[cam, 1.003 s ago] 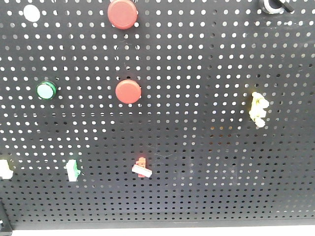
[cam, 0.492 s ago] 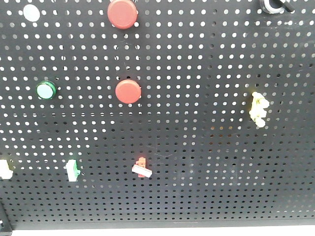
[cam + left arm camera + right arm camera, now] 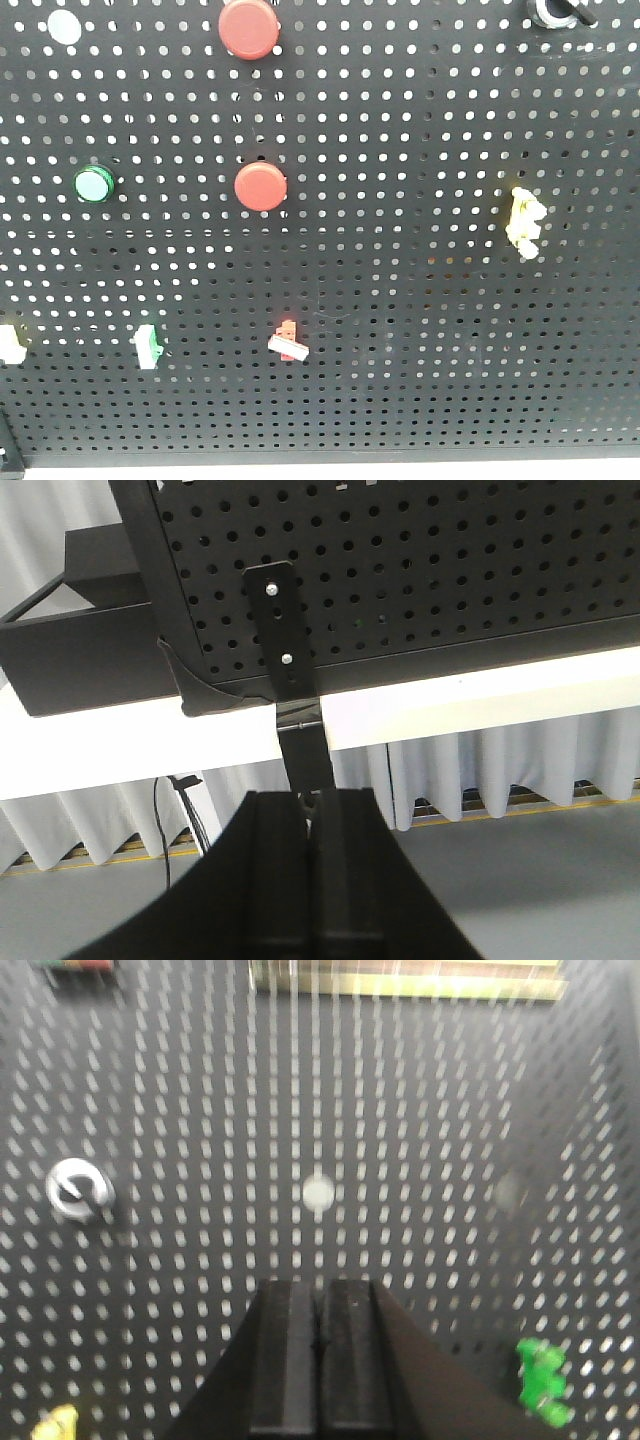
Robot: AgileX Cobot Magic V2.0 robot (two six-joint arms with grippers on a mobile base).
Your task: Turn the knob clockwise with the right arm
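The knob (image 3: 556, 12) is black with a silvery ring and sits on the black pegboard, partly cut off at the top right edge of the front view. In the blurred right wrist view the knob (image 3: 78, 1191) shows at the left as a silvery ring round a dark centre. My right gripper (image 3: 320, 1290) is shut and empty, facing the board to the right of the knob and below it, apart from it. My left gripper (image 3: 310, 800) is shut and empty, below the board's lower edge. Neither gripper shows in the front view.
The board carries two red push buttons (image 3: 249, 27) (image 3: 260, 186), a green round button (image 3: 93, 184), a white round cap (image 3: 64, 26), a yellow toggle (image 3: 525, 222), a green toggle (image 3: 147, 346) and a red-and-white toggle (image 3: 288, 343). A bracket (image 3: 281, 630) holds the board on a white table (image 3: 120, 750).
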